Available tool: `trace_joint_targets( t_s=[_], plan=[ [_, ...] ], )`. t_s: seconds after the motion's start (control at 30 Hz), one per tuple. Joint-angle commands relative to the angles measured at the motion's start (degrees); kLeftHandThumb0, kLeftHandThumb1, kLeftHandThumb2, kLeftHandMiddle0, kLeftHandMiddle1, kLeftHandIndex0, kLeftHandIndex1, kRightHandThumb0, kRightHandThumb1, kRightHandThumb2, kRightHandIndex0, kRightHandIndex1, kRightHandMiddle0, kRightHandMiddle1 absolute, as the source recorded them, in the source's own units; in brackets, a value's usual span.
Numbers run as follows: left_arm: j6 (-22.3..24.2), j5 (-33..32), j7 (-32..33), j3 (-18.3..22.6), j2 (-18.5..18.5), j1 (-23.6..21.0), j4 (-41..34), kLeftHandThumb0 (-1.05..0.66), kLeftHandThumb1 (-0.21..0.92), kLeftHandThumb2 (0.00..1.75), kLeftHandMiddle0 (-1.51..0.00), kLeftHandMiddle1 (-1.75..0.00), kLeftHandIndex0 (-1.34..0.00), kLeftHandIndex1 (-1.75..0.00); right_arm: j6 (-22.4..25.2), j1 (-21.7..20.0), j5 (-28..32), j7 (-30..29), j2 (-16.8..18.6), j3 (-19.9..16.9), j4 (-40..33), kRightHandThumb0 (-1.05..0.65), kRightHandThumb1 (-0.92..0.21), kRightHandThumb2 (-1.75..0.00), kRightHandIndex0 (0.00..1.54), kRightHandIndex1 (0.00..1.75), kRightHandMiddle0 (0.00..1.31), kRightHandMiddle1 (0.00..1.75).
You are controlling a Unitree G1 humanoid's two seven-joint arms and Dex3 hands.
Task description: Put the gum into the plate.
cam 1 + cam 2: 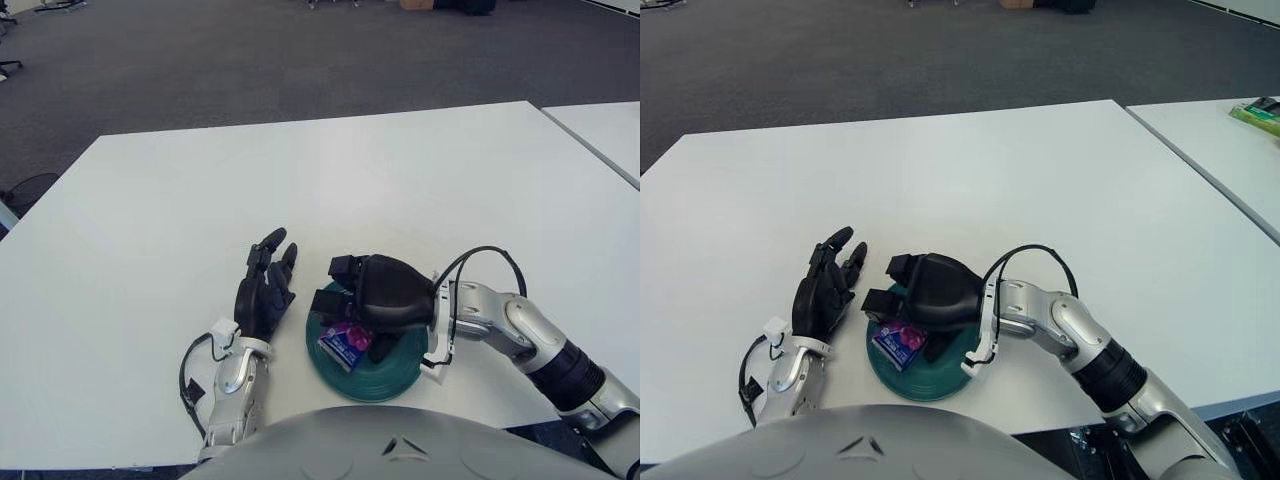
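Now the right robot hand (352, 305) sits low over the plate (400, 362), fingers curled down around the gum (344, 343). Whether the fingers grip the pack or only rest beside it I cannot tell; the pack lies under the fingertips, on or just above the plate's left inner part.

Handling, judged: the gum is a small flat pack with a purple-blue wrapper, likely light, fairly stiff, glossy and so a little slippery. Best hold is a pinch across its narrow edges; not fragile, so a short drop onto the plate should do no harm.

The left robot hand (264, 290) shows just left of the plate on the counter (200, 180), fingers extended, holding nothing.

Count: one gum pack, one plate, two robot hands.
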Motion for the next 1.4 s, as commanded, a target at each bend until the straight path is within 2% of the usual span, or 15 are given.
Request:
trace_joint_targets(
  t_s=[0.0,0.53,0.8,1.2,1.37],
  plan=[
    [-0.2,-1.1,0.2,0.3,-2.2,-0.5,0.2,-0.87,0.92,0.85,-0.44,-0.03,0.0,-0.87,-0.2,-0.9,1.7,1.8,0.3,-0.8,0.0,-0.39,-0.66,-0.88,1.02,1.75,0.36,1.75],
    [0.6,-2.3,0.0,0.3,-1.7,-0.7,0.2,-0.88,0.92,0.86,-0.45,-0.03,0.0,-0.87,-1.0,-0.9,-1.8,2.9,0.9,-1.2,-0.8,-0.38,-0.7,-0.83,0.97,1.75,0.34,1.75],
    [0.3,-2.0,-0.3,0.4,-1.0,-0.6,0.1,-0.88,0.92,0.87,-0.42,-0.01,0.0,-0.82,-0.4,-1.7,-2.7,5.2,1.4,-1.1,-1.4,-0.37,-0.76,-0.74,0.87,1.75,0.3,1.75],
    [0.7,-1.7,-0.5,0.6,-0.3,0.1,-0.6,-0.87,0.92,0.87,-0.39,0.0,0.0,-0.78,-2.5,-2.0,-11.0,-3.0,1.6,-2.5,-0.4,-0.36,-0.86,-0.6,0.6,1.75,0.24,1.75],
    [1.2,-2.3,-0.7,0.8,-0.3,0.4,-1.0,-0.87,0.92,0.87,-0.39,-0.01,0.0,-0.78,-1.8,-0.9,-12.3,-5.4,2.0,-3.1,-0.5,-0.36,-0.89,-0.56,0.55,1.75,0.22,1.75]
  ],
)
